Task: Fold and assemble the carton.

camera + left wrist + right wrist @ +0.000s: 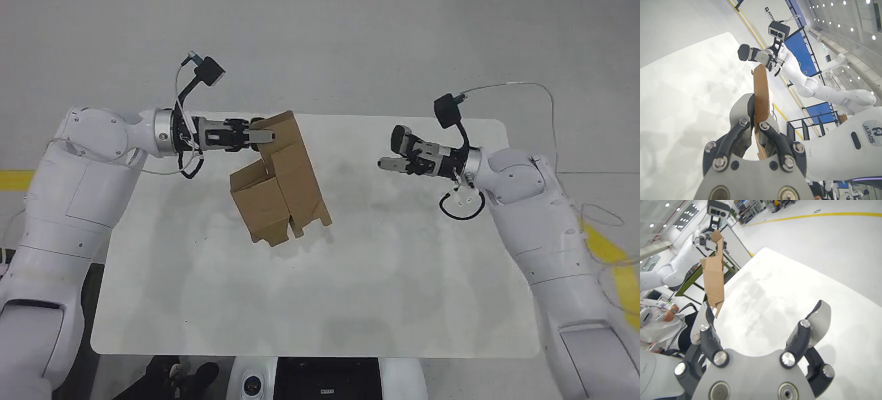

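A brown cardboard carton, partly unfolded with loose flaps, hangs above the left half of the white table. My left gripper is shut on its upper flap; the left wrist view has that flap edge-on pinched between the pads. In the right wrist view the carton hangs off the far arm. My right gripper stands open and empty over the table's back right, well apart from the carton, its fingers spread wide.
A black cable loop hangs beside the right arm's wrist over the table. The table's front and middle lie bare. A person's hand shows beyond the table's front edge, near its left end, away from the carton.
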Action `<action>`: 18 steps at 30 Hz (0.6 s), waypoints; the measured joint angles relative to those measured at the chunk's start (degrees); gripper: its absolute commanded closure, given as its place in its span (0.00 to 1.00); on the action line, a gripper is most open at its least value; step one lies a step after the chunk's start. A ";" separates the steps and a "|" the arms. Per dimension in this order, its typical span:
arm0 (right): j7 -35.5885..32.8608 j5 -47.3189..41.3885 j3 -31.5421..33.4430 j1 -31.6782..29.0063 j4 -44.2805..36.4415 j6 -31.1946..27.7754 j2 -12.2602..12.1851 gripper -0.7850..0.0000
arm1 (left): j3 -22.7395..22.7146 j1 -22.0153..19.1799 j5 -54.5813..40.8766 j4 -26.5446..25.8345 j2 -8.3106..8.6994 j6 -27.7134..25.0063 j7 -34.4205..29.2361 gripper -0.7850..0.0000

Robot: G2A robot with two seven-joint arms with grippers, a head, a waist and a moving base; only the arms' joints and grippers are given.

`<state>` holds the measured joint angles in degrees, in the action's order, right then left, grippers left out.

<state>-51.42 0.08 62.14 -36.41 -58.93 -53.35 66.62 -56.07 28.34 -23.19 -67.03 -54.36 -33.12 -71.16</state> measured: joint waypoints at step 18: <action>1.48 -18.41 -26.63 9.84 1.19 -1.01 0.28 0.00 | 7.50 -3.02 -3.45 1.00 -2.54 -0.27 0.28 1.00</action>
<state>-49.94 -18.33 35.51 -26.57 -57.74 -54.36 66.90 -48.57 25.32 -26.64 -66.03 -56.91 -33.39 -70.89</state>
